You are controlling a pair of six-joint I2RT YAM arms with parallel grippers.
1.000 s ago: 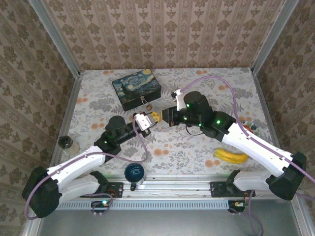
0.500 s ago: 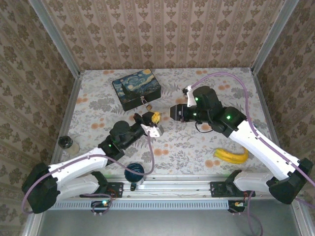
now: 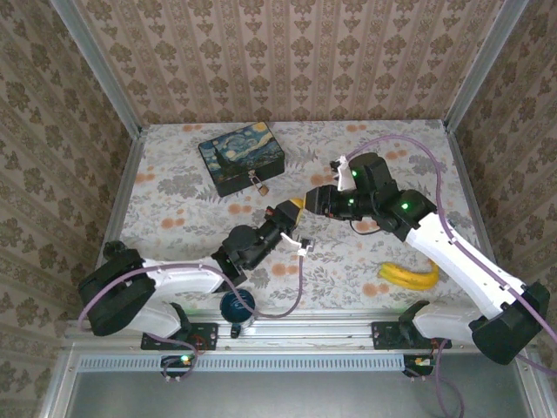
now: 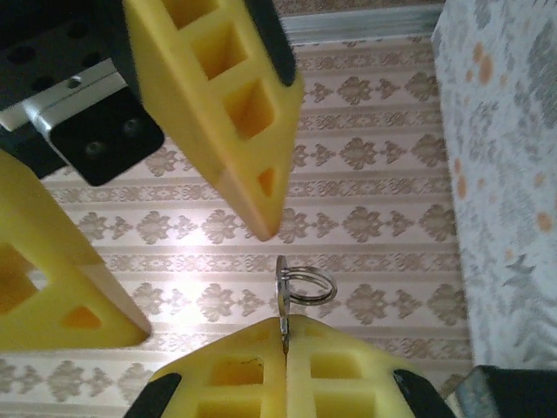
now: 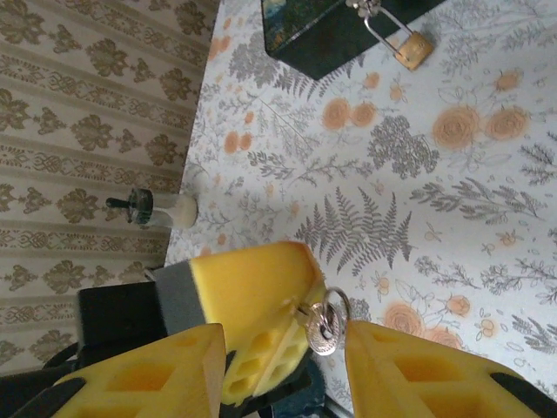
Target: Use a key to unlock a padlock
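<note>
1. Left gripper [image 4: 285,329]: fingers pressed flat together and clamped on the key [image 4: 283,292]. The key stands out past the fingertips, with a thin wire ring [image 4: 310,284] through its head.
2. Right gripper [image 5: 278,331]: fingers spread wide, one on each side of the left gripper's tips. The key sits between them, and no contact with either finger can be seen.
3. Padlock [image 5: 414,49]: well beyond both grippers and apart from them. Its brass body lies on the floral table [image 5: 487,218] and its shackle is hooked at the front latch of the painted tin [image 5: 322,35]. Whether it is locked cannot be told.
4. Tin: farthest from the grippers, lid down.
</note>
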